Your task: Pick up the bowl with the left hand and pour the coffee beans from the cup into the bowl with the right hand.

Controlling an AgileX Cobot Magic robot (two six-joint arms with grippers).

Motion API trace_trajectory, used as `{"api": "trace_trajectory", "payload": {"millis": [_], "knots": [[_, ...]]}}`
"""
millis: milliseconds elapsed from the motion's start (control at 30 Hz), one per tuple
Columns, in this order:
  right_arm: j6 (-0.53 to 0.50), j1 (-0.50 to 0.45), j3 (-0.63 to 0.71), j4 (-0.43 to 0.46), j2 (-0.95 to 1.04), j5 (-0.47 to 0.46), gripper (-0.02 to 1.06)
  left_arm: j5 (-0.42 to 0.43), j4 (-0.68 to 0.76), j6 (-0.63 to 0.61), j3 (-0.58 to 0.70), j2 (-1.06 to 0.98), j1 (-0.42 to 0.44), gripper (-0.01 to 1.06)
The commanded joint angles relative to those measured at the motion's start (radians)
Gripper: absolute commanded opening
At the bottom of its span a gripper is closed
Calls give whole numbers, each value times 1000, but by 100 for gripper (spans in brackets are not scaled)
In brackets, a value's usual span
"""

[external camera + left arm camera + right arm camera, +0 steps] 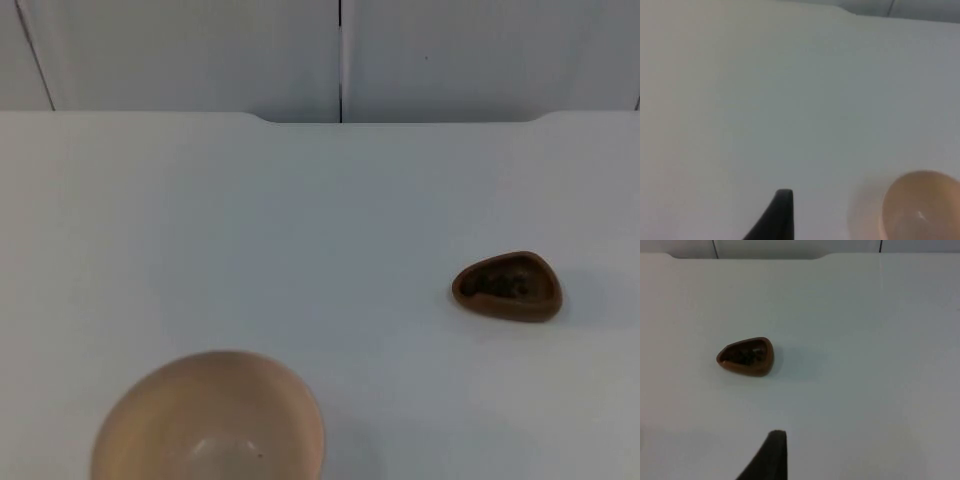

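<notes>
From my left gripper [784,200] the beige bowl [920,205] sits well apart on the table [300,230], brown bean cup [746,356] ahead of my right gripper [775,440]; finger opening unreadable, nothing visibly held.

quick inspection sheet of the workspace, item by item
surface: white table, bare between the things
bowl: beige, upright, at the near edge on the left side, inside looks bare
cup: small brown teardrop-shaped dish, dark coffee beans inside, right side, far from the bowl
clutter: nothing seen
left gripper: above the table short of the bowl, holding nothing
right gripper: above the table short of the cup, holding nothing
surroundings: grey partition wall behind
</notes>
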Motion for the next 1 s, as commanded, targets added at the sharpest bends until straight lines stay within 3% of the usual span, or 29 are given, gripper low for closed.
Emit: {"api": "trace_trajectory", "payload": {"millis": [0, 267, 967], "knots": [[-4, -5, 3, -4, -3, -8, 105, -43, -29, 7, -4, 46, 2, 105], [-4, -5, 3, -4, -3, -8, 105, -117, -40, 29, -4, 193, 2, 105], [-4, -5, 3, -4, -3, -8, 105, -122, -223, 279, -4, 504, 2, 105]]}}
